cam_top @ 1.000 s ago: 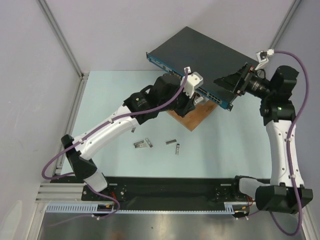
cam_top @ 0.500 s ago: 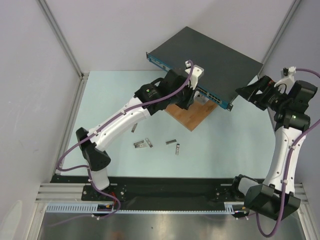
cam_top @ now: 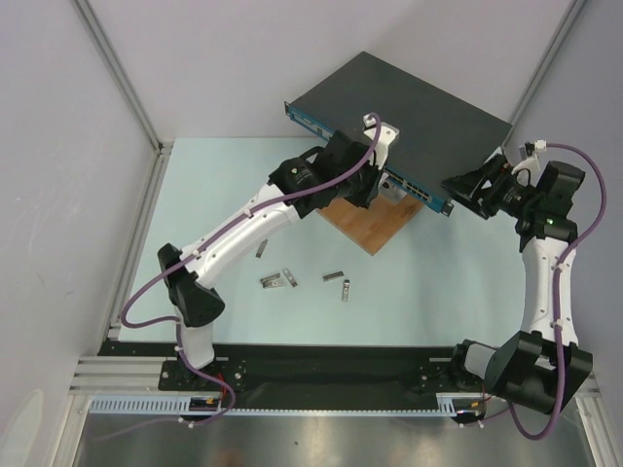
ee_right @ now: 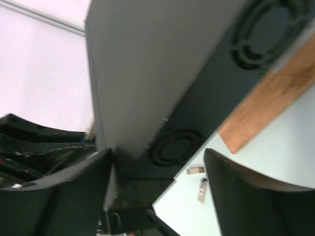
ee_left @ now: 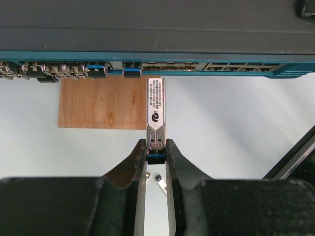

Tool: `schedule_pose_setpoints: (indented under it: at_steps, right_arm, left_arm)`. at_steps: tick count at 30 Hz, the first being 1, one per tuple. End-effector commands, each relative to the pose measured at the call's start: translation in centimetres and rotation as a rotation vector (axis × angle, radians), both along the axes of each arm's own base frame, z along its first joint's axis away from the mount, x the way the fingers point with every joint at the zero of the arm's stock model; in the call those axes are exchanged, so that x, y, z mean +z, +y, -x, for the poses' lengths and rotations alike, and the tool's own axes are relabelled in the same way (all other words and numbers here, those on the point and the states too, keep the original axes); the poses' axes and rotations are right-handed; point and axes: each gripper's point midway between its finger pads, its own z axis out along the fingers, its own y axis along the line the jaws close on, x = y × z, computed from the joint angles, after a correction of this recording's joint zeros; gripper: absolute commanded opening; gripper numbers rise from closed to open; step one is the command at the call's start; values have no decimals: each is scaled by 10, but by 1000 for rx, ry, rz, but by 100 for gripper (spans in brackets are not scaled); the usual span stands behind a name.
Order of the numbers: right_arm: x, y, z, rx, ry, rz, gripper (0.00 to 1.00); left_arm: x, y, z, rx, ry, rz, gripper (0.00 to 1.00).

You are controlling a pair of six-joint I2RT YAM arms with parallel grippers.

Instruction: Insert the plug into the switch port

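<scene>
While the left arm stretches from the near left corner toward the far middle of the pale table (cam_top: 438, 292), its left gripper (ee_left: 156, 147) is clamped on the near, blue-tipped end of the plug (ee_left: 156, 110). The plug is a slim silver module with a printed label. It points straight at the switch (cam_top: 409, 107), and almost all of its length shows outside. Its far tip reaches the lower edge of the blue front strip, and I cannot tell whether it has begun to enter a socket.

The switch is a wide, flat, dark grey box set at an angle at the far middle of the scene, with its blue strip of small sockets facing near and left. Two blue tabs (ee_left: 132, 73) sit in sockets just to the left of the plug's tip. A brown wooden board (cam_top: 375, 229) shows from under the switch's near edge.

On the right, the right gripper (ee_right: 158, 151) has its fingers spread wide apart on either side of the switch's near right corner, by the vented side wall. One finger lies against the top panel and the other stands clear of the box.

Several spare modules (cam_top: 277, 281) lie on the table near the middle, well apart from the switch.
</scene>
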Motion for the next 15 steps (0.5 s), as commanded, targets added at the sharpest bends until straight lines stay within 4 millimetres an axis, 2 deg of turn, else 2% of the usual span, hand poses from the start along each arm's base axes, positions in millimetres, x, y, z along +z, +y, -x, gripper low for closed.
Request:
schedule_pose_setpoints:
  at_steps: [1, 5, 6, 12, 15]
  right_arm:
    - [15, 12, -4, 41, -67, -19, 77]
    - [13, 23, -4, 67, -60, -25, 65]
    - [12, 24, -4, 68, -55, -28, 60]
    - [9, 28, -3, 76, -41, -44, 42]
    - [7, 30, -3, 82, -36, -46, 37]
  left_arm:
    - [20, -4, -7, 9, -36, 51, 0]
    - [21, -7, -10, 10, -39, 55, 0]
    - [21, -7, -11, 14, -40, 56, 0]
    - [23, -8, -17, 30, -45, 66, 0]
    - [23, -8, -21, 37, -48, 66, 0]
